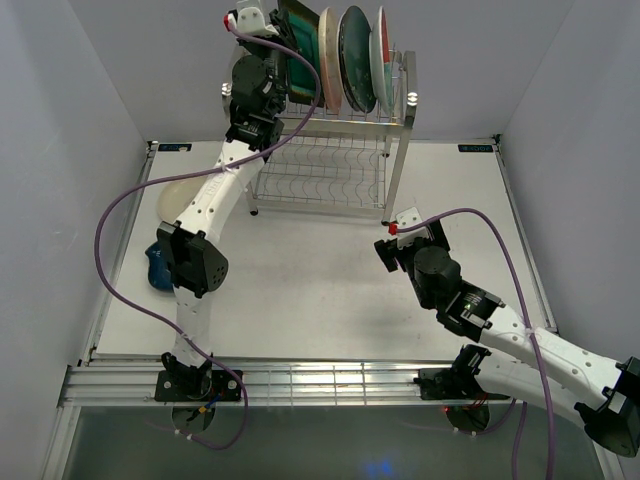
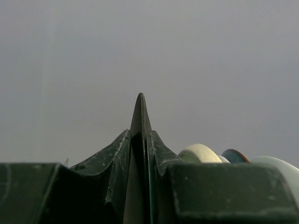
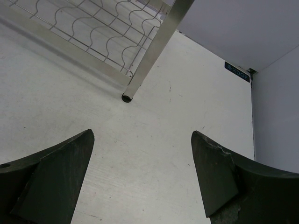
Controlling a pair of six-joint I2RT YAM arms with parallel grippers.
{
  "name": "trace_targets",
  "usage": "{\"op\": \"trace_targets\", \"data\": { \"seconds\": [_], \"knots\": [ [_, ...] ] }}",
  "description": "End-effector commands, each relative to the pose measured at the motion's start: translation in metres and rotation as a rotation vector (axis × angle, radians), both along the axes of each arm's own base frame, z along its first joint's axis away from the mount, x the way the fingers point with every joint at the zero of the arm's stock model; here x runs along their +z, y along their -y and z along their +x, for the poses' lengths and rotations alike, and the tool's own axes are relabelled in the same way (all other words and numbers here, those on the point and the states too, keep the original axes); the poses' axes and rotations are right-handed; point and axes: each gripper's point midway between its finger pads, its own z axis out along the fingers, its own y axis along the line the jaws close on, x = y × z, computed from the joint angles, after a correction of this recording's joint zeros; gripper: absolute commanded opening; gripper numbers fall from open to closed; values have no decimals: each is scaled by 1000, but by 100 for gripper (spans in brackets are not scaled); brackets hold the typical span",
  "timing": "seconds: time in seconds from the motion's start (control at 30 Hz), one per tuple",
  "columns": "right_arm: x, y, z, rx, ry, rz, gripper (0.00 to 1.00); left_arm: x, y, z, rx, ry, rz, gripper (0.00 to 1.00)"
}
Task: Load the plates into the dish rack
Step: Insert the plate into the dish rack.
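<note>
1. At the far edge of the counter, about midway along it, the dish rack (image 1: 335, 170) stands on its four legs.
2. On its top shelf four plates stand on edge in a row. From left to right they are the square green plate (image 1: 300, 45), a pink-and-cream plate (image 1: 330, 62), a dark teal plate (image 1: 356, 60) and a pale plate (image 1: 381, 55) at the right end.
3. The left gripper (image 1: 272, 28) reaches over the rack's top left corner. In the left wrist view its fingers (image 2: 117, 154) are pressed together on the thin dark rim of the square green plate (image 2: 140, 112). The rims of the other three plates show just to the right.
4. Near the left edge of the counter (image 1: 330, 300), a cream plate (image 1: 178, 200) and a dark blue plate (image 1: 158, 265) lie flat, both partly hidden by the left arm.
5. The right gripper (image 1: 395, 233) hovers over the bare counter, just in front of the rack's near right leg (image 3: 154, 51). Its fingers (image 3: 56, 182) are spread wide and hold nothing.
</note>
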Motion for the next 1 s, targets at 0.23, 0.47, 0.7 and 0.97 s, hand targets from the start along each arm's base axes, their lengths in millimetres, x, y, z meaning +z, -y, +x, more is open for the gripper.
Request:
{"op": "trace_targets", "data": {
  "seconds": [0.23, 0.47, 0.7, 0.97],
  "knots": [
    [13, 2, 1, -17, 29, 47, 90, -13, 4, -4, -32, -81, 25, 44],
    [13, 1, 2, -20, 28, 43, 90, -6, 5, -21, -83, -93, 27, 64],
    [13, 4, 2, -27, 30, 39, 90, 1, 3, -34, -116, -120, 12, 74],
    [11, 4, 3, -25, 31, -1, 90, 2, -1, -56, -163, -162, -17, 91]
  ]
}}
